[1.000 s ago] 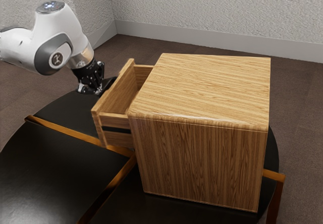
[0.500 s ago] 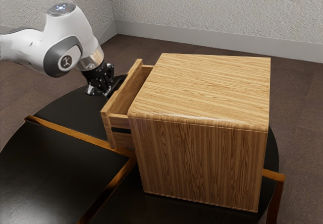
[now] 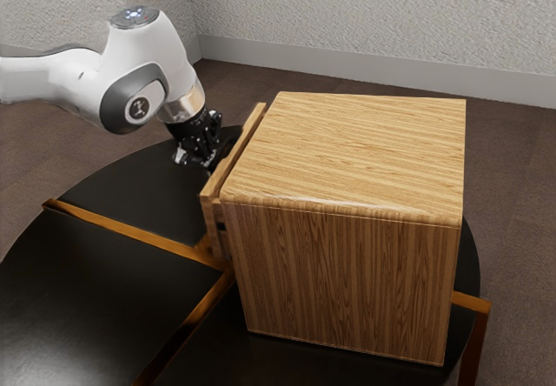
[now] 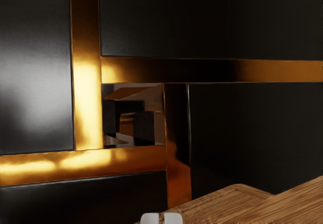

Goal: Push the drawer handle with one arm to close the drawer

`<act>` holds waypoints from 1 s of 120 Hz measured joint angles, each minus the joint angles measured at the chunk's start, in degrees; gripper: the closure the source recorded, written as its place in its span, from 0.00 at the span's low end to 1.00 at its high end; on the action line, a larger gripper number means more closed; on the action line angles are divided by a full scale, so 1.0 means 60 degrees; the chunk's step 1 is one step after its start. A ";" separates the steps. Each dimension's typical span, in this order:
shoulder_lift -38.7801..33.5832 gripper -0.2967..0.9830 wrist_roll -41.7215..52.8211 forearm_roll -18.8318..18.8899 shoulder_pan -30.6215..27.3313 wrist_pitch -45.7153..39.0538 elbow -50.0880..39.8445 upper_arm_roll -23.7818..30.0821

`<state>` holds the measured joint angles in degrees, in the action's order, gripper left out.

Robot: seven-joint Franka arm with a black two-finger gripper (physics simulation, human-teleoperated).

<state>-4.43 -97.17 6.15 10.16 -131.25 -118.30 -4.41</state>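
Drawer: slid further toward the cabinet than half a second ago, its front now near the cabinet's open face, with a narrow gap left.
Arm: advanced with it toward the exterior view's right; the cabinet looks unmoved.
Handle: dark, on the outer side of the drawer front, just beside my gripper; I cannot tell exactly where they touch.
Fingers: nearly together at the tips, a thin slit between them, nothing seen pinched there.
Step in hand: the last stretch of the push, as I judge it.
Push: keep it level and straight along the drawer's travel, pressure steady, easing as the front meets the cabinet.
Risk: an off-centre push could skew the drawer, or my tips could slip off the handle; pressing too hard at the end could shift the cabinet.
Table: round and black, crossed by brass-coloured strips, below my hand, so I should hold my height.
In the way: nothing I can see between front and cabinet.
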 joint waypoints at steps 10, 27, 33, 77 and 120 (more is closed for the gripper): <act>0.0032 0.85 -0.0048 0.0002 0.0125 0.0002 0.0031 0.0003; 0.0052 0.85 -0.0140 0.0008 0.0270 0.0007 0.0039 0.0007; 0.0056 0.85 -0.0170 0.0011 0.0301 0.0007 0.0049 0.0008; 0.0370 0.84 -0.0398 0.0046 0.0547 -0.0024 0.0378 -0.0041; -0.0312 0.85 -0.0724 0.0024 0.0572 -0.0060 -0.0199 -0.0234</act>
<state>-6.30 -101.51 6.30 13.60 -131.62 -119.49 -5.82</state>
